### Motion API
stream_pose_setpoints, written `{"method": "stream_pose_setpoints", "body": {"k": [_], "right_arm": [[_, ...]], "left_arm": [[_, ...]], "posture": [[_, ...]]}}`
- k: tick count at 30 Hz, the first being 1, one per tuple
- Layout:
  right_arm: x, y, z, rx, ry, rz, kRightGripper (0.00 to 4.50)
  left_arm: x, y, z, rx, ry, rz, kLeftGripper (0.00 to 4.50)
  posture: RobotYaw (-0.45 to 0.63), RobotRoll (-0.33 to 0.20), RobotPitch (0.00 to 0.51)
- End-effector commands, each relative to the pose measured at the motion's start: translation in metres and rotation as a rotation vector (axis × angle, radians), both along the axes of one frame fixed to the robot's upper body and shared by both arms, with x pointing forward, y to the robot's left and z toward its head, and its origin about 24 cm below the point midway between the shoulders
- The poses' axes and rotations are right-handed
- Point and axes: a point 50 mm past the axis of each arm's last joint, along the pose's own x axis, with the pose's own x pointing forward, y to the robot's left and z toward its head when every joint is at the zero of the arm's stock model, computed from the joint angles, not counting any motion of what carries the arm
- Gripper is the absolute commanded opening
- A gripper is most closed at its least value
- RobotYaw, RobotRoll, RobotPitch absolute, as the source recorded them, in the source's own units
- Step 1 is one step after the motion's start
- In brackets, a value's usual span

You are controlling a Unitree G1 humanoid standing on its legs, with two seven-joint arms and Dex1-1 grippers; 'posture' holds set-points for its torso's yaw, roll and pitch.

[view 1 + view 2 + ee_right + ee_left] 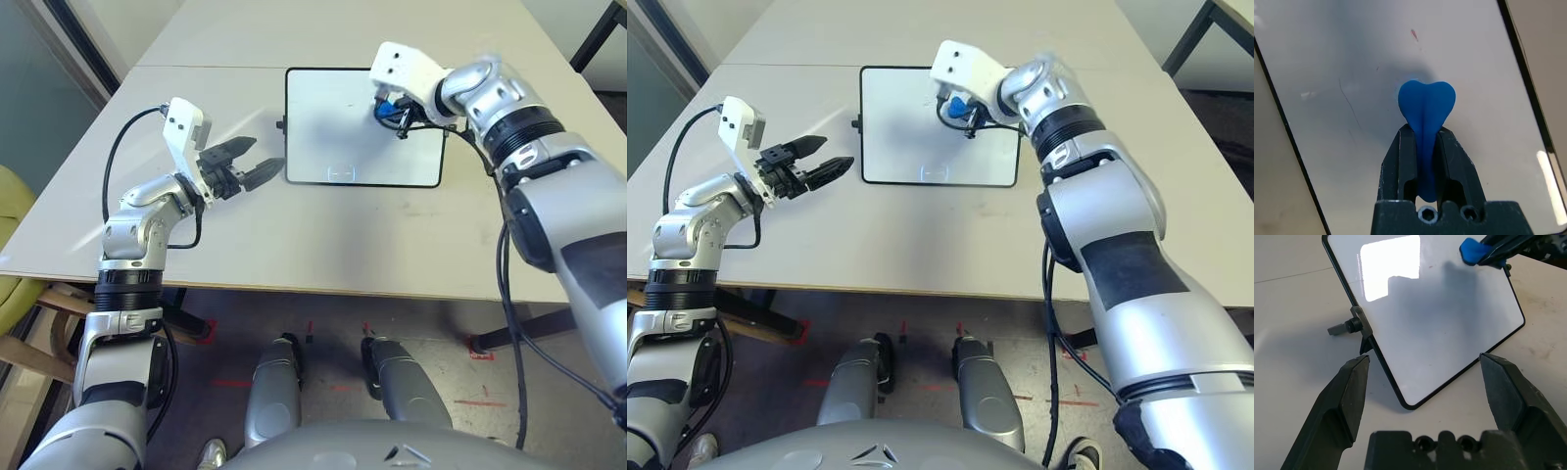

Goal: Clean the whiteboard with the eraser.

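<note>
Blue eraser [1425, 112]: clamped between the fingers of the right end effector [394, 110], over the far right part of the whiteboard [333, 137]. Whiteboard: flat on the desk [323, 245], faint red fleck visible. Left end effector [250, 162]: fingers spread apart, holding nothing, just beside the board's near left corner.

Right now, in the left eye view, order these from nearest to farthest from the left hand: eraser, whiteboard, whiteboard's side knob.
1. Side knob, on the whiteboard's edge facing the left hand.
2. Whiteboard, just past that edge.
3. Eraser, over the board's far right part, clamped in the right hand.
</note>
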Motion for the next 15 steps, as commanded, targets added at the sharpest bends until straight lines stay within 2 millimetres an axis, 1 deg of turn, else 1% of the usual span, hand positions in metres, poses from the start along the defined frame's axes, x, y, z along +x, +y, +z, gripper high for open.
{"method": "stream_pose_setpoints", "body": {"k": [1,2,6,7,8,12,13,15], "right_arm": [[-0.005,-0.02,0.015,0.021,0.021,-0.004,0.28],[-0.006,-0.026,0.016,0.021,0.028,-0.015,0.28],[-0.013,-0.075,0.017,0.022,0.065,-0.183,0.28],[-0.015,-0.082,0.016,0.023,0.071,-0.214,0.28],[-0.016,-0.086,0.016,0.024,0.075,-0.23,0.28],[-0.025,-0.125,-0.001,0.066,0.153,-0.434,0.28],[-0.027,-0.131,-0.006,0.075,0.169,-0.475,0.28],[-0.03,-0.138,-0.015,0.091,0.2,-0.52,0.28]], "left_arm": [[0.002,-0.002,0.0,0.014,-0.002,-0.01,4.5],[0.003,-0.002,0.0,0.014,-0.003,-0.011,4.5],[0.006,-0.002,0.0,0.009,-0.009,-0.01,4.5],[0.007,-0.002,0.0,0.009,-0.01,-0.009,4.5],[0.007,-0.002,0.0,0.008,-0.011,-0.009,4.5],[0.01,0.001,0.003,-0.004,-0.032,0.029,4.5],[0.011,0.002,0.004,-0.008,-0.038,0.042,4.5],[0.012,0.006,0.006,-0.013,-0.047,0.063,4.5]], "posture": [[-0.15,0.0,0.153],[-0.15,0.0,0.153],[-0.15,0.0,0.153],[-0.17,0.0,0.153],[-0.17,0.0,0.153],[-0.17,0.0,0.153],[-0.17,0.0,0.153],[-0.17,0.0,0.154]]}}
